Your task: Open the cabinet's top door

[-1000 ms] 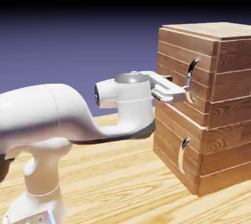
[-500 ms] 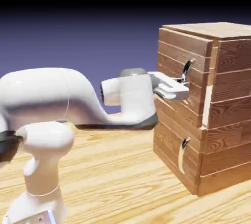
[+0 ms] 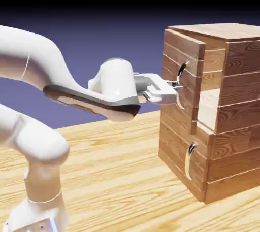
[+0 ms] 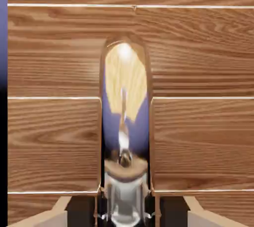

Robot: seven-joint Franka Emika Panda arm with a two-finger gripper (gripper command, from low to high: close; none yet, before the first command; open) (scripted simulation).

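The brown plank cabinet [image 3: 238,119] stands at the exterior view's right. Its top door [image 3: 173,58] is ajar, its front pulled away from the body so that a pale gap shows behind it. My gripper [image 3: 174,90] is shut on the door's long curved silver handle [image 3: 180,75]. In the hand view the door's boards [image 4: 198,62] fill the picture, and the shiny handle [image 4: 124,102] runs up the middle from between the jaws of my gripper [image 4: 125,210]. The fingertips themselves show on either side of the handle.
Below the top door, the shorter lower door [image 3: 175,147] is closed, with its small silver handle [image 3: 189,161]. The cabinet rests on a wooden table [image 3: 117,180]. My white arm [image 3: 76,99] reaches across from the left, elbow raised.
The gripper went from open to shut on the handle. The hand then drew back to the left, pulling the top door from closed to ajar, and the elbow rose.
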